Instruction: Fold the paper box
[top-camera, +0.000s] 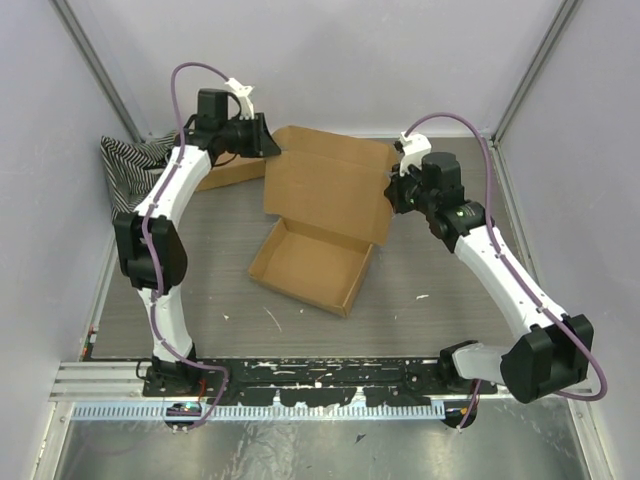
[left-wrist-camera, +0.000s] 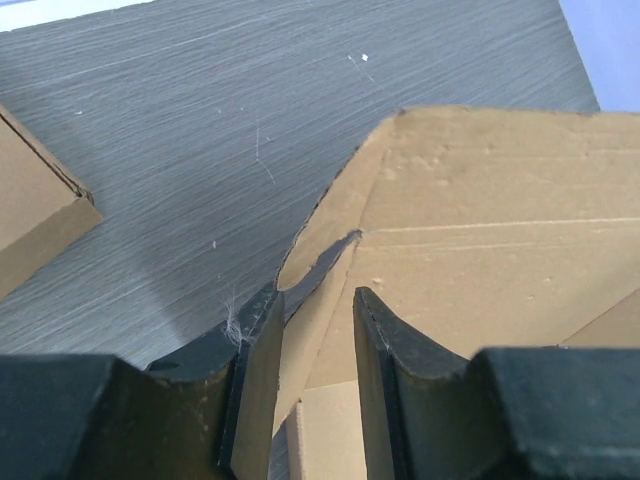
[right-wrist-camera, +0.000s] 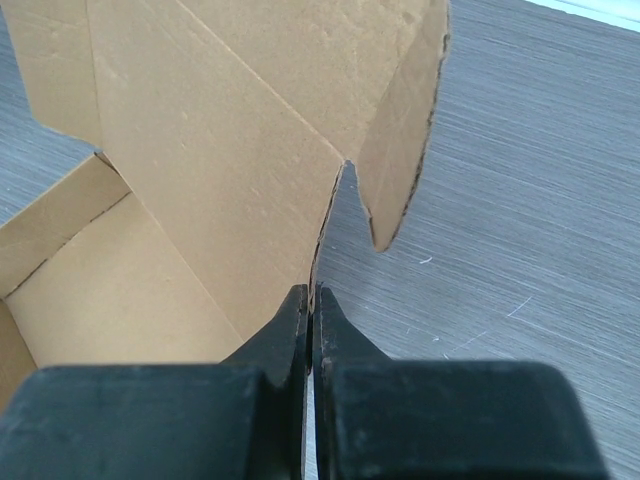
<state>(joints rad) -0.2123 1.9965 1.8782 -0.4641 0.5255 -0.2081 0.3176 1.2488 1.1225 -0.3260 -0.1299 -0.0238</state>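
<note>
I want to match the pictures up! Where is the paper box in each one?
Top external: paper box in the middle of the picture.
Left wrist: paper box on the right side.
Right wrist: paper box fills the left and middle.
Shared landmark: the grey table under it.

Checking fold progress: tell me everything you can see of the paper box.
The paper box is plain brown corrugated cardboard, one die-cut piece. Its shallow tray, walls up, lies on the grey table, angled to the table's edges. The big lid panel is raised from the tray's far wall, with its side flaps unfolded. The right tool is shut on the lid's right edge. The left tool straddles the lid's left corner flap, jaws apart.
</note>
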